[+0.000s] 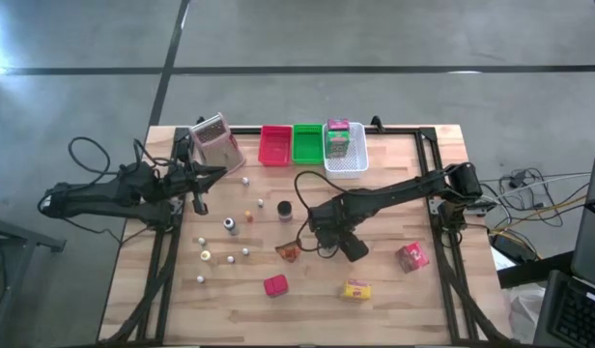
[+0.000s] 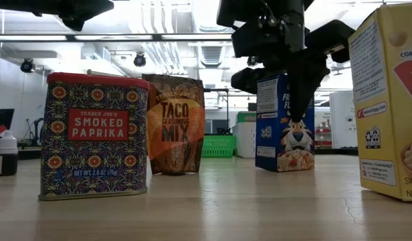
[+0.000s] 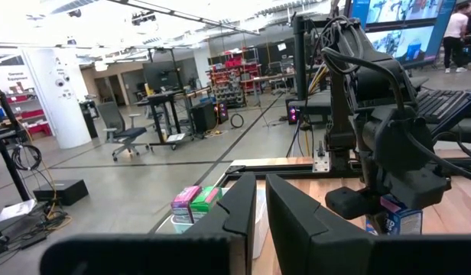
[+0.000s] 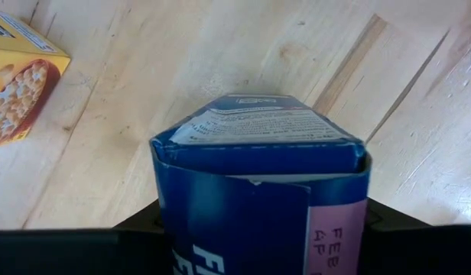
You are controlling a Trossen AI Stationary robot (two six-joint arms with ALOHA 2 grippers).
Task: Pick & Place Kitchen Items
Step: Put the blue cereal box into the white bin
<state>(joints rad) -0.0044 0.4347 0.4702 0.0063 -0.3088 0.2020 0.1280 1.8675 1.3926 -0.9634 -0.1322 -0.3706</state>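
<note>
R tool (image 2: 296, 90) low over mid tabletop (image 1: 307, 300), fingers either side of blue cereal box (image 4: 258, 179). Box upright on the wood in low view, top flap facing the wrist cam; fingers flank it, can't tell if they press it yet. No lift seen, box base on tabletop.

L tool (image 1: 199, 188) at L side of tabletop, raised, fingers (image 3: 235, 210) pressed nearly together, nothing between them.

Other items: paprika tin (image 2: 95, 137) and taco mix packet (image 2: 174, 124) standing just beside each other, low view. Yellow cereal box (image 4: 17, 80) standing near the blue one, apart from it. Pink packet (image 1: 411, 256) toward R edge. Red tray (image 1: 274, 145), green tray (image 1: 306, 143), white basket (image 1: 348, 162) in a row along far edge, touching side by side; a boxed item in the basket.
</note>
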